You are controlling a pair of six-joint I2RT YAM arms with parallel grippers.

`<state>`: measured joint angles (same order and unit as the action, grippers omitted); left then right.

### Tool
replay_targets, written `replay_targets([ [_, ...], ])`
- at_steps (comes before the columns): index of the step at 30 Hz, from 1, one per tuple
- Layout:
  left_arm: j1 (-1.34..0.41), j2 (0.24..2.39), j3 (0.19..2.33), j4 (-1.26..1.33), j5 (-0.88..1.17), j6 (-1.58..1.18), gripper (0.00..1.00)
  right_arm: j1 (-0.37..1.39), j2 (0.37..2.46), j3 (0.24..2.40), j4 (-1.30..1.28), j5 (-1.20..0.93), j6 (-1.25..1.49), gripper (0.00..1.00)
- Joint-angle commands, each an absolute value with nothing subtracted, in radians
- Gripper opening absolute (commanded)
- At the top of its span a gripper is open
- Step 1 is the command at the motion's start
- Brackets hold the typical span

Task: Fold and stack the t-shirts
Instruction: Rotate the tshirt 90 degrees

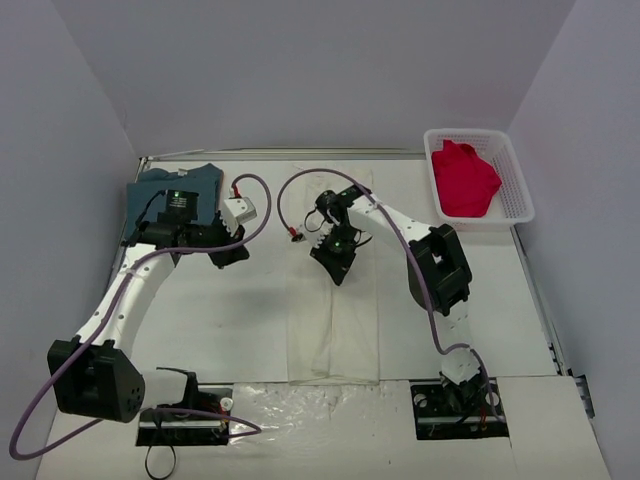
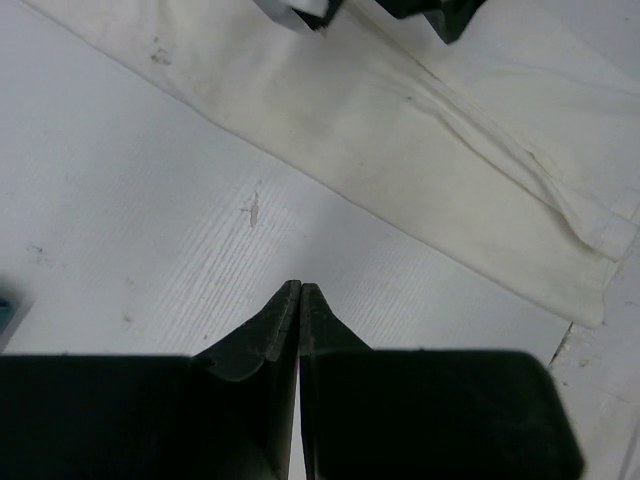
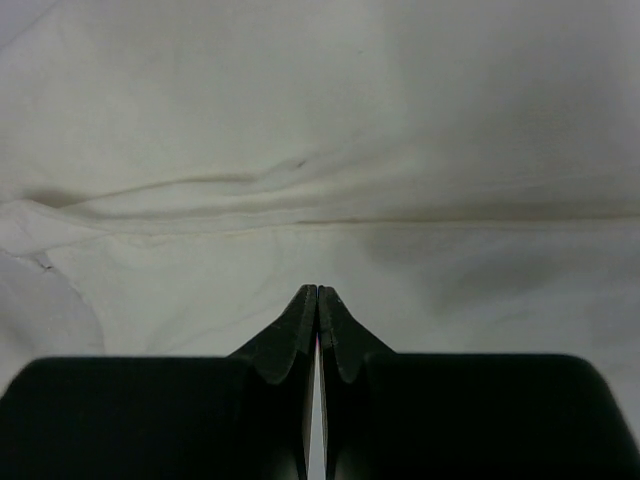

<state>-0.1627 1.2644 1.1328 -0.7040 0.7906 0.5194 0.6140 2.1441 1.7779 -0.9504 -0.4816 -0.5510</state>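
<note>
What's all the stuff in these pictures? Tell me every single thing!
cream-white t-shirt: one, cream-white, folded into a long strip down the middle of the table
teal-blue t-shirt: one, teal-blue, far left corner, partly hidden by the left arm
red t-shirt: one, bright red, bunched up inside the basket
basket: one, white plastic lattice, far right corner
table: one, white, under everything
left gripper: one, black, shut, over bare table beside the cream-white t-shirt
right gripper: one, black, shut, over the cream-white t-shirt
</note>
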Motion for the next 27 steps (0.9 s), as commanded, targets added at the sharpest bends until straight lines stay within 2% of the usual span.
replay_targets([
  [1, -0.115, 1.264, 1.132, -0.634, 0.857, 0.468, 0.02, 0.658, 2.072, 1.720, -1.020, -0.551, -0.584, 0.00],
  [16, -0.038, 1.197, 1.068, -0.609, 0.861, 0.472, 0.02, 0.850, 2.146, 1.723, -1.019, -0.577, -0.577, 0.00],
  [27, -0.038, 1.193, 1.062, -0.609, 0.851, 0.474, 0.02, 0.871, 2.129, 1.569, -0.991, -0.558, -0.586, 0.00],
])
